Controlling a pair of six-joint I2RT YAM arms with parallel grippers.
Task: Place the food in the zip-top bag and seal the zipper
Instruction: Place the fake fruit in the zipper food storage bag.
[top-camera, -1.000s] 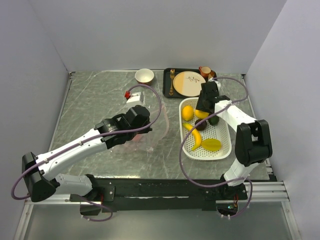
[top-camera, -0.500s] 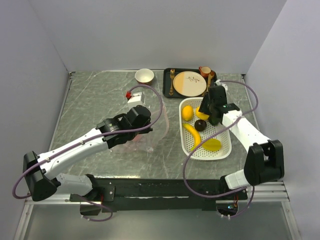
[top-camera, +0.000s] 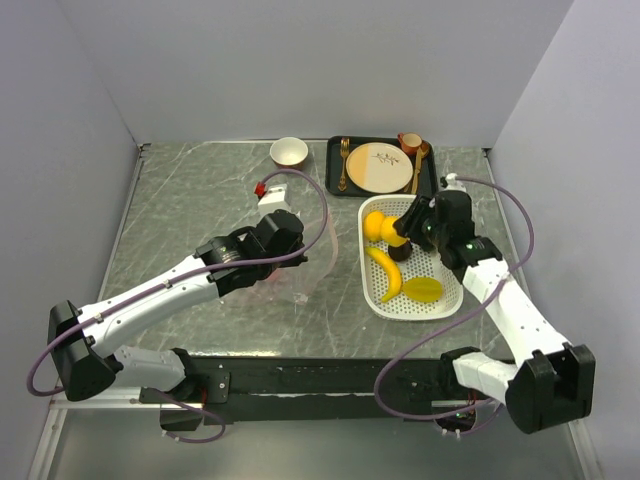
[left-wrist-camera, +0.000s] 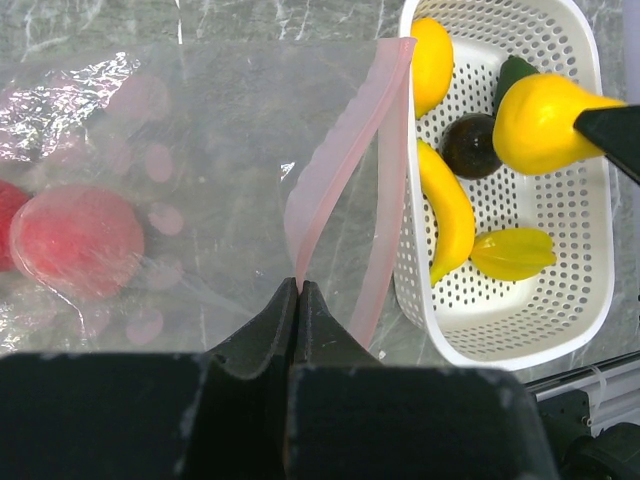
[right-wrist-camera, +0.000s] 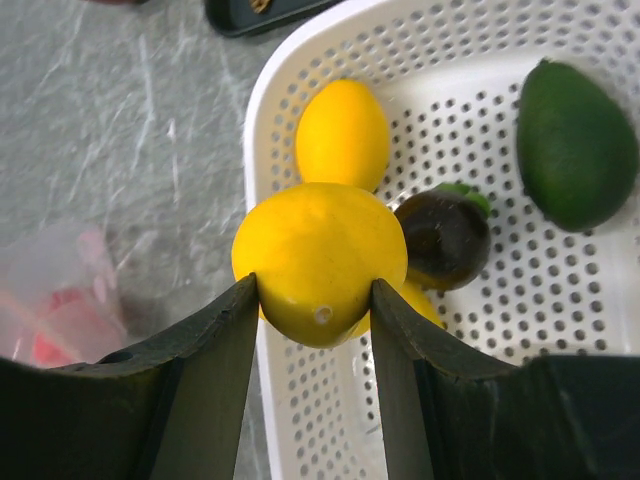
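The left gripper (left-wrist-camera: 299, 292) is closed tight, its fingertips pinched on the near end of the zipper (left-wrist-camera: 345, 160). From the pinch the pale pink strip is parted into two bands that run toward 1 o'clock in the left wrist view, so the mouth is held open. The zip-top bag (left-wrist-camera: 190, 130) is spread on the marble table (top-camera: 180, 200) toward 10 o'clock of the pinch. A red-pink fruit (left-wrist-camera: 75, 240) is seen through the clear plastic at 9 o'clock.

Just beside the bag's mouth, at 3 o'clock, the white basket (left-wrist-camera: 410, 290) is set. Inside it a lemon-shaped fruit (right-wrist-camera: 343, 132) lies at 11 o'clock and a dark purple ball (right-wrist-camera: 445, 238) near the middle. A banana (left-wrist-camera: 450, 215) lies along the left wall, a yellow-green piece (left-wrist-camera: 512, 253) at 5 o'clock and a green fruit (right-wrist-camera: 575, 140) at 1 o'clock.

The right gripper (right-wrist-camera: 315, 300) is closed to a middling width on a yellow pear-shaped fruit (right-wrist-camera: 320, 255), gripped between both fingers over the basket's far-left part.

At 12 o'clock on the table, a bowl (top-camera: 289, 151) and a dark tray (top-camera: 335, 150) bearing a plate (top-camera: 380, 166) are seen.
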